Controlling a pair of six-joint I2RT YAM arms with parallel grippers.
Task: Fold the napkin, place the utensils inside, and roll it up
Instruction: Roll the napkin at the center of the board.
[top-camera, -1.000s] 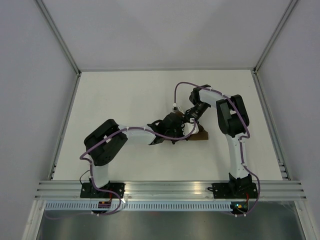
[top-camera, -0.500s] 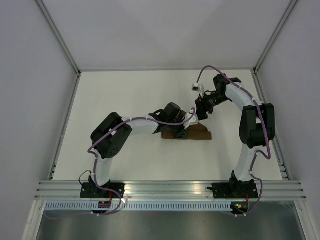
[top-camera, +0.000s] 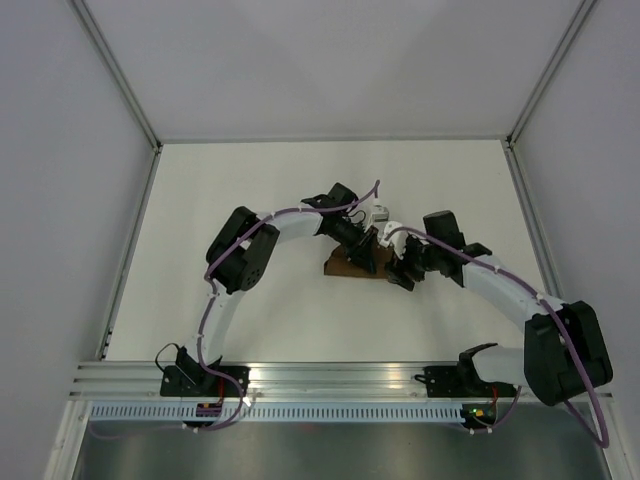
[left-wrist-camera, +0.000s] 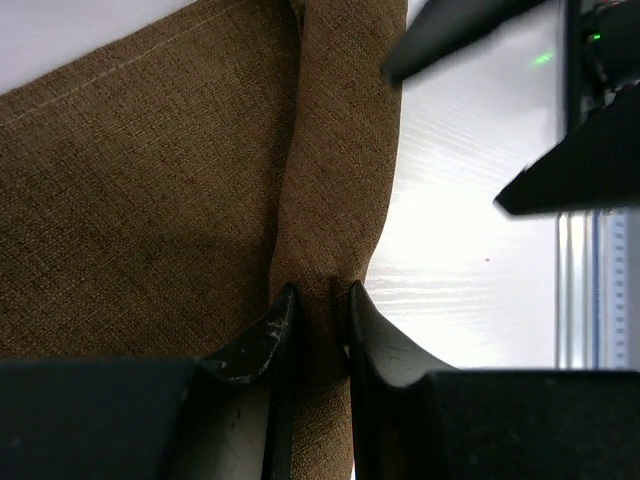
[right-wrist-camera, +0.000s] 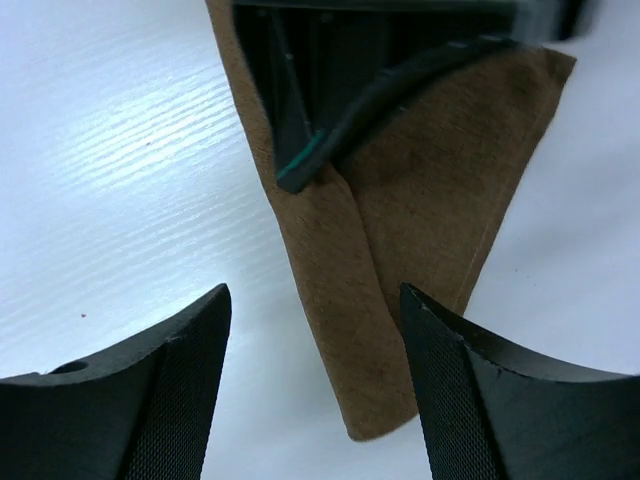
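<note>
Left wrist view: left gripper (left-wrist-camera: 320, 305) pinches a raised fold of the brown napkin (left-wrist-camera: 150, 180), lying mid-way across the table (top-camera: 250, 190). Right wrist view: right gripper (right-wrist-camera: 312, 298) hovers above it, jaws apart, empty.

A white table (top-camera: 250, 310) forms the enclosure floor. Plain pale grey wall panels (top-camera: 330, 60) close the far side and both flanks, joined by aluminium corner posts (top-camera: 120, 75). An aluminium rail (top-camera: 340, 375) spans the near edge, with a slotted strip (top-camera: 340, 411) below it. Lighting is even and diffuse.
</note>
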